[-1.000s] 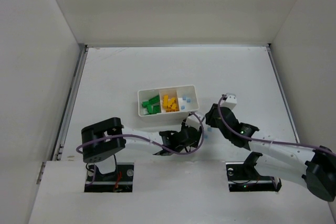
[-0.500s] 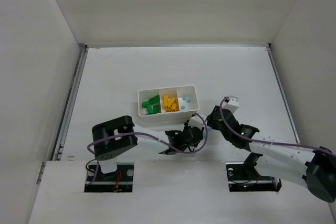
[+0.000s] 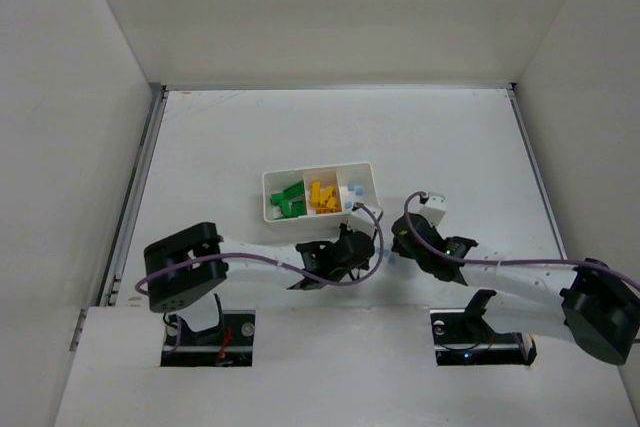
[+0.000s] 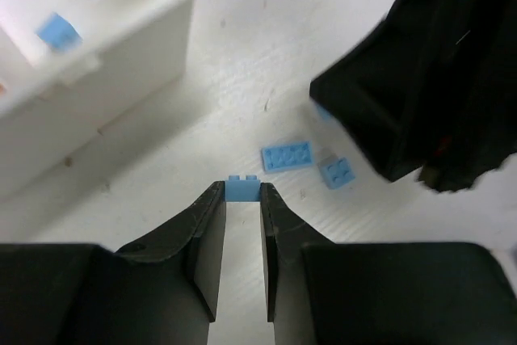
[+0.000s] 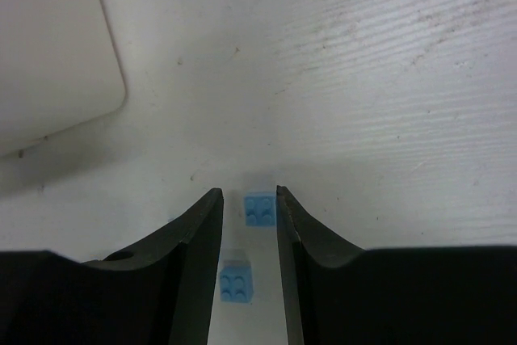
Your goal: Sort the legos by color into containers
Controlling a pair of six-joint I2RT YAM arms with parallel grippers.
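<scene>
The white tray [image 3: 268,185] holds green legos [image 3: 290,199] in its left compartment, yellow ones [image 3: 322,195] in the middle and light-blue ones [image 3: 355,190] in the right. My left gripper [image 4: 242,188] is shut on a light-blue lego [image 4: 242,191] just above the table, near the tray's right front corner [image 4: 153,46]. Three more light-blue legos [image 4: 287,155] [image 4: 337,172] lie beyond it. My right gripper [image 5: 246,199] is open and low over the table. One light-blue lego [image 5: 259,208] lies between its fingertips and another [image 5: 235,283] lies further back between the fingers.
The two grippers [image 3: 368,240] [image 3: 396,250] are close together just in front of the tray's right end. In the left wrist view the black right gripper [image 4: 420,94] fills the right side. White walls enclose the table on three sides.
The left gripper has shifted a little toward the tray's right end. The right gripper has moved down over the loose blue legos.
</scene>
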